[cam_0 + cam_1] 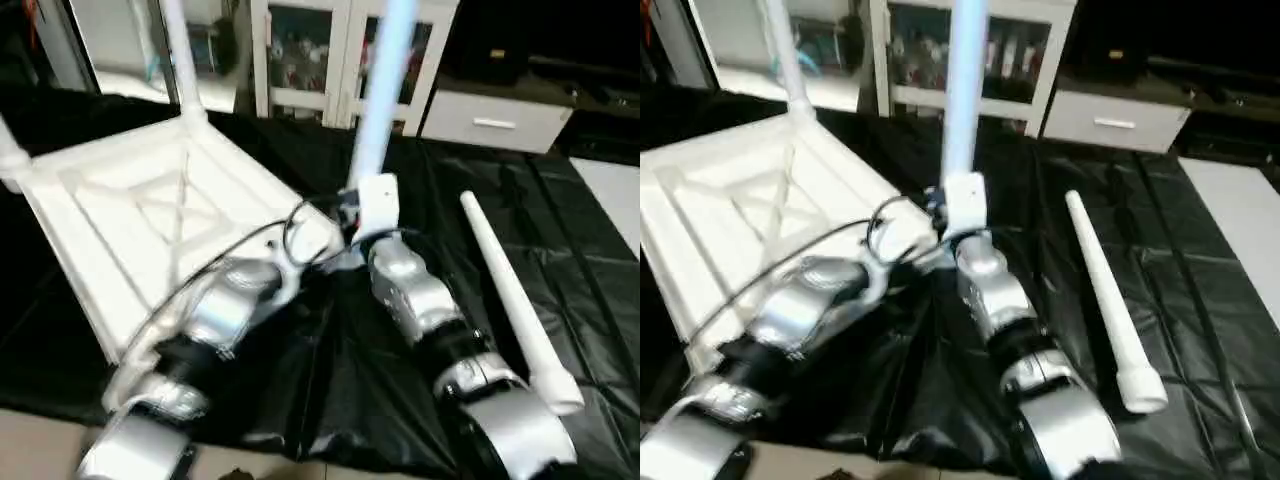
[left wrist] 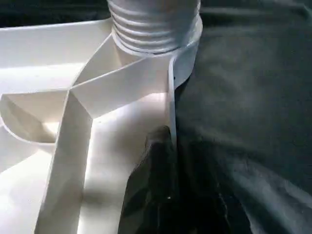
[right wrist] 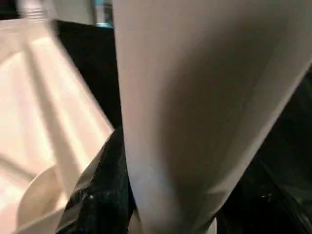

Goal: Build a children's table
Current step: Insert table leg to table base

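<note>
Our right tool (image 1: 362, 222) grips 1 leg (image 1: 385, 90) upright at the tabletop's (image 1: 120, 215) near corner. Our left tool (image 2: 163, 161), shut, pinches the tabletop's rim beside it.

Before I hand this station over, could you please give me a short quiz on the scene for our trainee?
1. True or false: the table top lies with its ribbed underside facing up.
2. Where is the loose leg? A) lying on the black cloth, to the right of the right arm; B) on the floor; C) standing in a corner socket.
3. What is the right tool holding?

Key: 1 true. 2 A. 3 a white leg, held upright by the table top's near corner.
</note>
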### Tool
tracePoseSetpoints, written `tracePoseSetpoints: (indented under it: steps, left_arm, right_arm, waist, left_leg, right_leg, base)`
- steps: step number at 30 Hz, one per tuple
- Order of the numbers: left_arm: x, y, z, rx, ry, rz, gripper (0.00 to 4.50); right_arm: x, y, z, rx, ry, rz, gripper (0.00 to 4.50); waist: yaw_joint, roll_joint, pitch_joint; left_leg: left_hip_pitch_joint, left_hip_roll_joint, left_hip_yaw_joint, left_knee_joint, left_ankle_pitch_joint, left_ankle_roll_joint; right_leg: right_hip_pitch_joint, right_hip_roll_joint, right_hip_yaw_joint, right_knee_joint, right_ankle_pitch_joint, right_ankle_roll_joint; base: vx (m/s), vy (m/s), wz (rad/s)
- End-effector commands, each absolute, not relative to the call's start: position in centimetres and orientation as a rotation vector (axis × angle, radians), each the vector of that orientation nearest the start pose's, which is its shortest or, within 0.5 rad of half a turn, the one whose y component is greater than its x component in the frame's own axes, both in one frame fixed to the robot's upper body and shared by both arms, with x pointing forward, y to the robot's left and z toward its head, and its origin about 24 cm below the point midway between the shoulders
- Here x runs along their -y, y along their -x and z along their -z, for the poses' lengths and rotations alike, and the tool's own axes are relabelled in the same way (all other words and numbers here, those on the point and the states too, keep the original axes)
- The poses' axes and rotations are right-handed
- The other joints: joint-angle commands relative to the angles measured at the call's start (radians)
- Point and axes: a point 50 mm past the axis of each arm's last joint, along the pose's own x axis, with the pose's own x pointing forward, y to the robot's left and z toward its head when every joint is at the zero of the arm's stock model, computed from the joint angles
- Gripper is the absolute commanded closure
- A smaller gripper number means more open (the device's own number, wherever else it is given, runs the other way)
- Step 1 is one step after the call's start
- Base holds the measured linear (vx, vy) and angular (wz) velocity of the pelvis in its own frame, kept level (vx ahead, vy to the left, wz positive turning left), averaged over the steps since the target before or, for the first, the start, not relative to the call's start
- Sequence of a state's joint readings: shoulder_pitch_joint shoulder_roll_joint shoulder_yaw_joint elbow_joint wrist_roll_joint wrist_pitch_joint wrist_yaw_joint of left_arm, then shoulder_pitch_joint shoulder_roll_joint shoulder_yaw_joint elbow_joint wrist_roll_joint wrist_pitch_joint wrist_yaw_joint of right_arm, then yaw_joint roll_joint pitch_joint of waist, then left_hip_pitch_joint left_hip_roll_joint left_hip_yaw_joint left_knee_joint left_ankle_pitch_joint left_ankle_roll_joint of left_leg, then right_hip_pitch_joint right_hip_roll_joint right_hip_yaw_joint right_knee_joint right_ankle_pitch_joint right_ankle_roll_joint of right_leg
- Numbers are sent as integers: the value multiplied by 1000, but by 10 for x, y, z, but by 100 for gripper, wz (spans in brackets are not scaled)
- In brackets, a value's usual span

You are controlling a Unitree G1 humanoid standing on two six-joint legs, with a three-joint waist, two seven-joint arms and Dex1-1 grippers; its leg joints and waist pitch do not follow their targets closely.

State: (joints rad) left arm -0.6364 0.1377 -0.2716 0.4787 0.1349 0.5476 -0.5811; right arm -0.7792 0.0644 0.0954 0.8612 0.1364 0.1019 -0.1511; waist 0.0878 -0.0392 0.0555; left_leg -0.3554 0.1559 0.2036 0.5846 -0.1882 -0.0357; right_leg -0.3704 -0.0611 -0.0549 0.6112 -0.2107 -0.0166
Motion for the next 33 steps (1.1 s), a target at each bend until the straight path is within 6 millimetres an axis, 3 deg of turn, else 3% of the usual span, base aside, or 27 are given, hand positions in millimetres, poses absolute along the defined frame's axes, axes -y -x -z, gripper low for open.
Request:
tracePoseSetpoints:
  steps: [1,3,4,5,8,9,10,14,15,17,21,26,29,30,33]
  left_arm:
    - [-84,-343,-66,-467,-367,718,450]
    - [-83,-343,-66,-467,-369,717,450]
    - [-84,-342,-66,-472,-371,713,450]
    - [-84,-342,-66,-472,-371,713,450]
    - [-90,-342,-64,-489,-377,693,450]
    - [-92,-342,-64,-492,-382,685,450]
    - [-95,-342,-63,-495,-384,680,450]
    - [-98,-343,-63,-503,-391,663,450]
    - [-100,-343,-63,-504,-395,659,450]
    - [-102,-343,-63,-504,-397,657,450]
    - [-110,-341,-62,-510,-411,675,450]
    - [-116,-339,-61,-510,-425,701,450]
    - [-120,-337,-60,-521,-431,705,450]
    - [-123,-337,-59,-526,-436,709,450]
    - [-126,-335,-58,-533,-443,729,450]
  right_arm:
    - [97,-352,-10,-471,100,30,264]
    - [96,-353,-11,-470,94,42,264]
    - [96,-354,-11,-467,88,47,264]
    - [96,-354,-11,-467,88,47,264]
    - [94,-356,-14,-448,38,52,264]
    - [93,-357,-15,-436,4,44,264]
    - [90,-359,-19,-405,-27,13,208]
    - [85,-363,-28,-343,-49,-46,178]
    - [83,-364,-32,-321,-57,-78,162]
    - [81,-365,-34,-306,-63,-101,152]
    - [79,-367,-46,-246,-44,-234,110]
    - [86,-367,-54,-210,-32,-313,73]
    - [91,-364,-61,-189,-48,-410,54]
    - [93,-359,-63,-183,-42,-482,30]
    - [97,-353,-66,-188,-30,-581,16]
  waist:
    - [-4,3,-53]
    - [-1,2,-56]
    - [0,-8,-55]
    - [2,-2,-55]
    - [-3,1,-50]
    - [-5,2,-48]
    - [-6,2,-48]
    - [-5,0,-51]
    - [0,6,-58]
    - [-1,0,-58]
    - [-2,5,-56]
    - [-4,4,-61]
    - [1,4,-64]
    - [2,5,-62]
    - [3,1,-63]
  left_leg:
    - [14,82,-46,-84,-237,-38]
    - [11,81,-43,-79,-179,-13]
    - [9,81,-41,-79,-169,-2]
    - [8,81,-41,-78,-157,7]
    - [13,86,-43,-84,-212,-6]
    - [16,88,-45,-89,-249,-24]
    - [17,88,-46,-89,-254,-28]
    - [13,86,-43,-86,-230,-24]
    - [10,86,-43,-81,-186,-13]
    - [6,84,-39,-77,-134,14]
    - [4,88,-42,-78,-158,25]
    - [5,88,-39,-73,-117,35]
    - [6,90,-39,-69,-83,54]
    - [5,88,-39,-69,-78,65]
    - [3,90,-40,-68,-80,74]
  right_leg:
    - [14,-110,65,-73,-137,-161]
    - [17,-108,64,-65,-65,-169]
    - [18,-107,64,-66,-55,-171]
    - [20,-110,63,-64,-51,-178]
    - [14,-108,61,-73,-142,-174]
    - [10,-105,61,-77,-181,-163]
    - [10,-105,61,-76,-182,-161]
    - [14,-107,63,-71,-125,-170]
    - [18,-109,63,-64,-65,-180]
    - [19,-104,61,-55,18,-197]
    - [23,-106,59,-62,-35,-203]
    - [25,-105,58,-55,16,-227]
    - [29,-105,57,-49,69,-235]
    - [31,-102,56,-51,78,-238]
    - [34,-107,56,-52,60,-244]
  base:
    - [0,0,0]
    - [0,0,0]
    - [0,0,0]
    - [0,0,0]
    - [0,0,0]
    - [0,0,0]
    - [0,0,0]
    - [0,0,0]
    - [0,0,0]
    - [0,0,0]
    - [0,0,0]
    - [0,0,0]
    - [0,0,0]
    - [0,0,0]
    - [0,0,0]
